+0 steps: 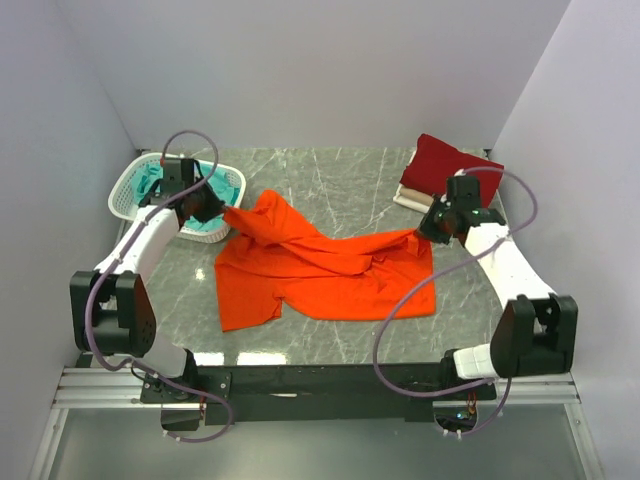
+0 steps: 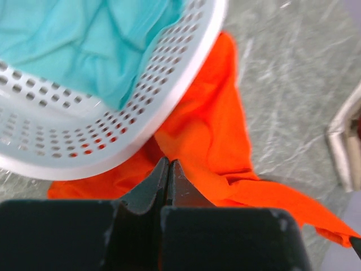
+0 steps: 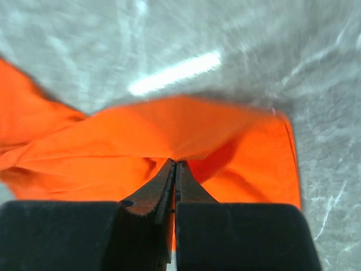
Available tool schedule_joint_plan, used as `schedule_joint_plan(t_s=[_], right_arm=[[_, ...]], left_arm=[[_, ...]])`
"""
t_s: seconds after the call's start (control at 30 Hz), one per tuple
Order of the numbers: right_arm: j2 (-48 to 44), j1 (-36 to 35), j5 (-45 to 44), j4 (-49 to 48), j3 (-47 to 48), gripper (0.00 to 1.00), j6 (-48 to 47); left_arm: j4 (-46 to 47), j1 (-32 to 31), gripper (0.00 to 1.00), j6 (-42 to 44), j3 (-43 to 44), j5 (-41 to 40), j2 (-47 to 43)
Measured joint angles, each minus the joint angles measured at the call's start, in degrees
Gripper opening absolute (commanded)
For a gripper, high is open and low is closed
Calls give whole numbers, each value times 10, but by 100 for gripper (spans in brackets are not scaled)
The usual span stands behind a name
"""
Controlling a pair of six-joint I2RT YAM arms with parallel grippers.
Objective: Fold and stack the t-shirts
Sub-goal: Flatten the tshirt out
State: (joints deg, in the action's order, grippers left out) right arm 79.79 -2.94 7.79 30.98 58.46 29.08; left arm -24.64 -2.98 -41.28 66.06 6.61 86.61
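Note:
The bright orange t-shirt [image 1: 320, 270] lies crumpled across the middle of the table. My left gripper [image 1: 222, 212] is shut on its left end, beside the basket; the cloth [image 2: 208, 141] shows pinched at the left gripper's tips [image 2: 168, 162]. My right gripper [image 1: 425, 232] is shut on the shirt's right end; the cloth [image 3: 169, 130] bunches at the right gripper's tips [image 3: 175, 164]. The dark red t-shirt [image 1: 447, 165] lies folded on the cream-white one [image 1: 410, 198] at the back right. The teal t-shirt [image 1: 160, 180] lies in the basket and also shows in the left wrist view [image 2: 84, 39].
The white lattice basket [image 1: 130, 185] stands at the back left; its rim [image 2: 169, 90] is close above my left fingers. Grey walls enclose the table on three sides. The black mounting rail runs along the near edge.

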Motion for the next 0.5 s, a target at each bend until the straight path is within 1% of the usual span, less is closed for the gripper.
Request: schedule_joint_plan(t_s=[0.17, 0.33, 0.43, 0.5], right_arm=[[-59, 5, -10, 60, 76, 0, -7], [-116, 5, -37, 104, 174, 0, -18], [-163, 5, -57, 111, 225, 0, -23], [-206, 5, -74, 108, 250, 0, -28]], left_arm=[[-10, 0, 0, -7, 73, 7, -10], [-27, 4, 0, -22, 191, 13, -34], [-27, 8, 0, -30, 253, 11, -72], [-25, 9, 0, -33, 286, 6, -112]])
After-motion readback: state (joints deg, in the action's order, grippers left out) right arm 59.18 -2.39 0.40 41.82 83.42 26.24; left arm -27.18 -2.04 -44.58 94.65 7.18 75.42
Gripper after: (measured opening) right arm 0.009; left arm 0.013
